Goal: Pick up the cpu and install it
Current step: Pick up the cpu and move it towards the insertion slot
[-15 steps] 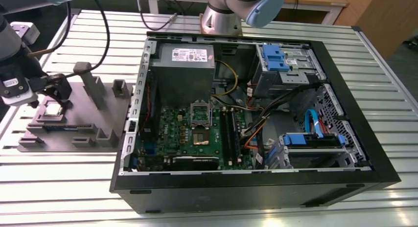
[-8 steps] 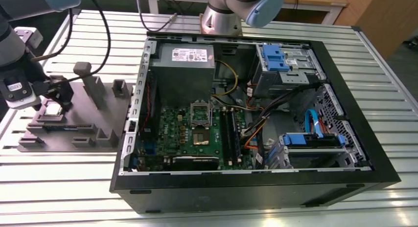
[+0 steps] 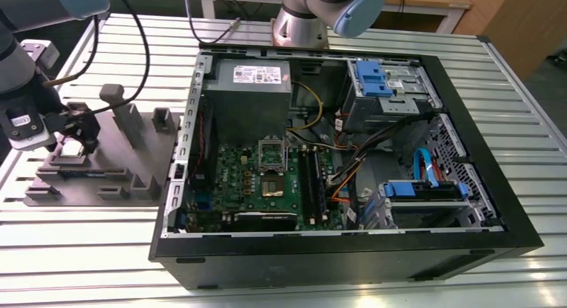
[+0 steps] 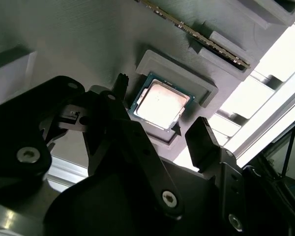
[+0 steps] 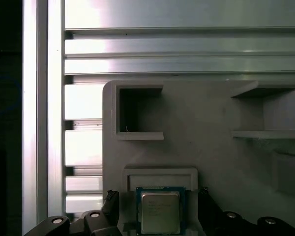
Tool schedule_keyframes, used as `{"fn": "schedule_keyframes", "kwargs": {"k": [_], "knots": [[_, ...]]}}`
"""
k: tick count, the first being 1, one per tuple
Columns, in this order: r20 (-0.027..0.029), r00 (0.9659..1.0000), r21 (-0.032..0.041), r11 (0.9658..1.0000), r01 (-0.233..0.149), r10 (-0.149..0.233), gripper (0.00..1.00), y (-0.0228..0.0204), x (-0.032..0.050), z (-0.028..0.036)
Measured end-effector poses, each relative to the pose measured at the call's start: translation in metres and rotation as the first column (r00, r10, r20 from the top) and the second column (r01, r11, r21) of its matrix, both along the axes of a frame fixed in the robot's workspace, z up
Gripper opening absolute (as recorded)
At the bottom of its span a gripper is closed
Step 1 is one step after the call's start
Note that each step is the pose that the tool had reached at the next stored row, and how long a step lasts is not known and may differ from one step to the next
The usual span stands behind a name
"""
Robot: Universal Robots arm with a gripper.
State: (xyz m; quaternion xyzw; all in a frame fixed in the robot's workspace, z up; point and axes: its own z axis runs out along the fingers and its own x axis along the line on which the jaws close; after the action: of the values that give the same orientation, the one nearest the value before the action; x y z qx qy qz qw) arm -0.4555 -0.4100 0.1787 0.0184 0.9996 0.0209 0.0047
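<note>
end effector [image 3: 73, 141] lowered over the cpu [image 5: 160, 212] in its grey holder [image 3: 124, 163], fingers spread.

the arm is seen bent downward at the exterior view's left, its wrist held over the holder, well apart from the open computer case [image 3: 522, 236]. in both wrist views the two fingers [image 4: 202, 140] are set apart on opposite sides of the cpu, just beside it, nothing being gripped; whether they touch it cannot be made out. the cpu is laid flat in a shallow recess of the holder, silvery top upward. one edge of it is cut off by the border in the first wrist view, and the upper arm is cropped in the exterior view. holder and case are carried on a slatted aluminium worktop [image 3: 89, 261]; a green board [image 3: 239, 182] is seen inside the case.
</note>
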Motion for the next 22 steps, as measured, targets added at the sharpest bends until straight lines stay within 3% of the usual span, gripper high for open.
{"fn": "schedule_keyframes", "kwargs": {"k": [9, 11, 12, 20, 21, 22], "knots": [[-0.0001, 1.0, -0.0001, 1.0, 0.002, -0.002, 0.74, 0.0, -0.0002, 0.0], [0.0, 1.0, -0.0001, 1.0, 0.002, -0.002, 0.72, 0.0, -0.0002, 0.0], [0.0, 1.0, -0.0002, 1.0, 0.002, -0.002, 0.65, 0.0, -0.0002, 0.0], [0.0, 1.0, -0.0002, 1.0, 0.009, -0.009, 0.64, -0.0001, -0.0002, 0.0], [0.0, 1.0, -0.0002, 1.0, 0.009, -0.009, 0.57, -0.0001, -0.0002, 0.0], [0.0, 1.0, -0.0002, 1.0, 0.009, -0.009, 0.57, -0.0001, -0.0002, 0.0]]}}
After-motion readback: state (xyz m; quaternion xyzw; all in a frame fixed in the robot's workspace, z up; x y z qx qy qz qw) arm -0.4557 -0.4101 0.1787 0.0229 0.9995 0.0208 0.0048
